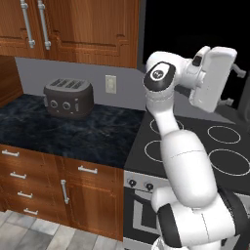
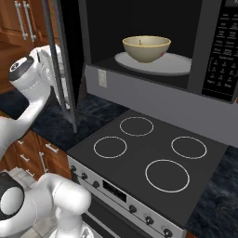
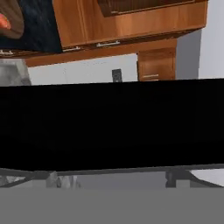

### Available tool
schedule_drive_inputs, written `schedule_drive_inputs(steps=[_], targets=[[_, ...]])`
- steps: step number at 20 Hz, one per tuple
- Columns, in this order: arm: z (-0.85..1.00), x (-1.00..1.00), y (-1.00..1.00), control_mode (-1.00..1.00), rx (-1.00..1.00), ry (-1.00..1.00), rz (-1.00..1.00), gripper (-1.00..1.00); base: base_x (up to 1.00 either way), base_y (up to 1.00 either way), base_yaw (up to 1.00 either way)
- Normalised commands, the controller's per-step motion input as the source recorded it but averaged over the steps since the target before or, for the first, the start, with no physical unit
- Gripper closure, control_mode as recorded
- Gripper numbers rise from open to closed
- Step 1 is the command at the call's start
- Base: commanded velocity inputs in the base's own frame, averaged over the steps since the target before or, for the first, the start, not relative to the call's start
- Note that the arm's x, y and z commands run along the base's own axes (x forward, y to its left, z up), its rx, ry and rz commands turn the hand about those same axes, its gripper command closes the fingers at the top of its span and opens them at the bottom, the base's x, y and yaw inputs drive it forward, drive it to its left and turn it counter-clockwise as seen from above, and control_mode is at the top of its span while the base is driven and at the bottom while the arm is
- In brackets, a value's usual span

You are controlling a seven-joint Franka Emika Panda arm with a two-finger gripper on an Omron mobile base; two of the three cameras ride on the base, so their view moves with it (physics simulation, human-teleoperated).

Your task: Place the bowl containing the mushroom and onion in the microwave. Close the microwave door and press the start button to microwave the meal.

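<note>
Closest to the hand camera, we see the wide flat black microwave door spanning the hand view, with two small dark finger tips at its lower edge; whether the gripper is spread or clenched we cannot tell. From the right base view, the pale cream-yellow glazed bowl sits on the white turntable plate inside the large black microwave, so placement looks done. The door stands swung open to the left, with the white arm behind it. We judge closing is the step: push flat near the free edge, following the hinge arc above the black stove.
</note>
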Motion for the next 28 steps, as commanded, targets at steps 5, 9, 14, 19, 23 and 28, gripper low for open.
schedule_drive_inputs(steps=[5, 9, 14, 19, 23, 28], targets=[[0.06, 0.08, -0.46, -1.0, 0.16, 0.0, 0.38, -1.0, 0.0, 0.0, 0.0], [0.0, 0.33, -0.28, -1.0, 0.12, 0.0, 0.54, -1.0, 0.0, 0.0, 0.0], [0.0, 0.78, -0.16, -1.0, 0.12, 0.02, 0.6, -1.0, 0.0, 0.0, 0.0], [-0.06, 0.79, -0.2, -1.0, 0.13, 0.0, 0.6, -1.0, 0.0, 0.0, 0.0], [-0.11, 0.81, -0.25, -1.0, 0.12, -0.03, 0.51, -1.0, 0.0, 0.0, 0.0], [-0.17, 0.88, -0.19, -1.0, 0.09, -0.05, 0.43, -1.0, 0.0, 0.0, 0.0]])
